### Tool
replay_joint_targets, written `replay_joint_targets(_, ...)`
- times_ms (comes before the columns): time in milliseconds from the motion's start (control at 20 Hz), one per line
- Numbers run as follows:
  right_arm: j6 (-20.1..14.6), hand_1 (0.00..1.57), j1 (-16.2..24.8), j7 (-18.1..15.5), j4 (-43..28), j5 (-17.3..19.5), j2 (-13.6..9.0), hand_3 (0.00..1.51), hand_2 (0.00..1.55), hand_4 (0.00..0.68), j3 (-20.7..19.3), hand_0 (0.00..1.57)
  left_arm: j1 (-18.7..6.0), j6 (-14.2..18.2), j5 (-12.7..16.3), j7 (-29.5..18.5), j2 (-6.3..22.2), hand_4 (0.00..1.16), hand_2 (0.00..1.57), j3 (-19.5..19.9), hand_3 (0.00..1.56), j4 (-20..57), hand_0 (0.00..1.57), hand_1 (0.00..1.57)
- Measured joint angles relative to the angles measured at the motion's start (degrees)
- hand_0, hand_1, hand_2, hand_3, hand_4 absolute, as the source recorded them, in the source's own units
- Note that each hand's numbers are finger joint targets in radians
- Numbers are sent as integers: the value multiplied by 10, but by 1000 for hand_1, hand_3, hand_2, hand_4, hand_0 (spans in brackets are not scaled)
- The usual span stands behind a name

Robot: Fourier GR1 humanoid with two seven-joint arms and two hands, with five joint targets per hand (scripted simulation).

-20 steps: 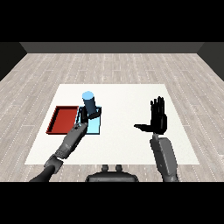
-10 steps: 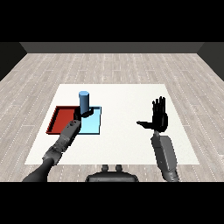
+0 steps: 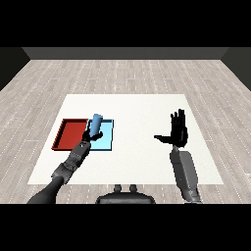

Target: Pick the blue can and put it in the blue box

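The blue can (image 3: 96, 125) leans over the light blue tray (image 3: 107, 142), its top tipped to the right and its lower end near the tray's left side. My left hand (image 3: 84, 145) is just below and left of the can's lower end, at the seam between the two trays. Its fingers are wrapped round the can. My right hand (image 3: 178, 132) is raised over the right half of the table, palm facing left, fingers straight up and thumb out, holding nothing.
The red tray (image 3: 70, 133) lies directly left of the light blue tray, touching it. The white table (image 3: 137, 110) extends behind and between the hands, with its front edge near my forearms.
My left hand has lowered with the can still in its grasp. The can, upright half a second ago, now sits lower and tilted over the blue tray. My right hand barely moved.
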Motion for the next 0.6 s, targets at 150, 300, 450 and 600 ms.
replay_joint_targets(150,9,0,-4,-5,9,-2,-3,0,0,0,-5,0,-2,-24,-1,0,1,526,943,5,0,9,984,984)
replay_joint_targets(300,10,0,-11,0,9,-3,-3,0,0,0,-6,0,-5,-36,-9,-3,0,524,0,2,0,17,0,0)
replay_joint_targets(450,15,0,-5,-4,5,-5,2,0,0,0,-4,0,-6,-29,-28,-4,-2,0,0,-13,0,21,0,0)
replay_joint_targets(600,20,0,-5,-12,8,-6,9,0,0,0,-2,0,-11,11,-32,-7,-6,0,0,-12,0,24,0,0)
